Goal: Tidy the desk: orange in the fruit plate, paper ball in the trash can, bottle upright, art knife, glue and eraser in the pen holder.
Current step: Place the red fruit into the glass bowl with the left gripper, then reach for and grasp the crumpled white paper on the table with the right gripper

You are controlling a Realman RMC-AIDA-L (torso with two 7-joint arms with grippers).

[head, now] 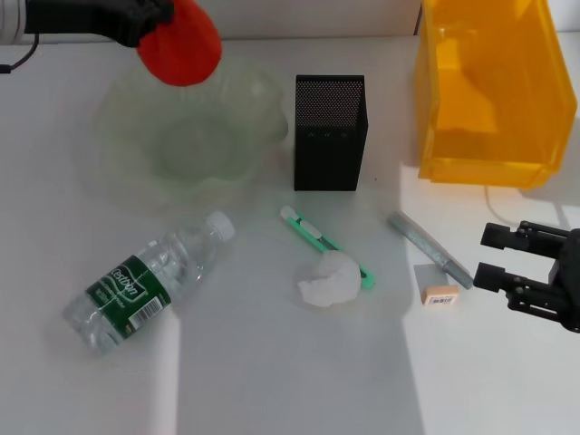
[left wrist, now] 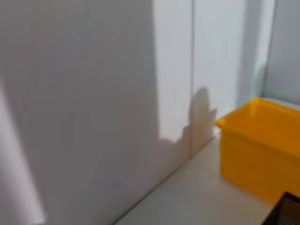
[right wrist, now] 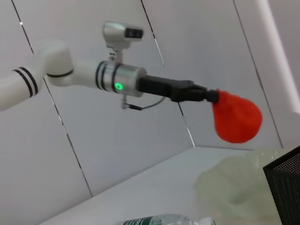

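My left gripper (head: 156, 25) is shut on the orange (head: 181, 43) and holds it in the air above the far rim of the pale green fruit plate (head: 122, 159); the right wrist view shows the same hold (right wrist: 213, 96) on the orange (right wrist: 236, 117). The bottle (head: 145, 281) lies on its side at the front left. The green art knife (head: 322, 243) and the paper ball (head: 328, 281) lie mid-table. The grey glue stick (head: 430, 247) and the eraser (head: 439, 292) lie to their right. My right gripper (head: 494, 254) is open and empty beside the eraser. The black mesh pen holder (head: 329, 136) stands behind them.
The yellow trash bin (head: 489, 91) stands at the back right, next to the pen holder; it also shows in the left wrist view (left wrist: 258, 150). A white wall closes the table's far edge. The table's front part is bare white surface.
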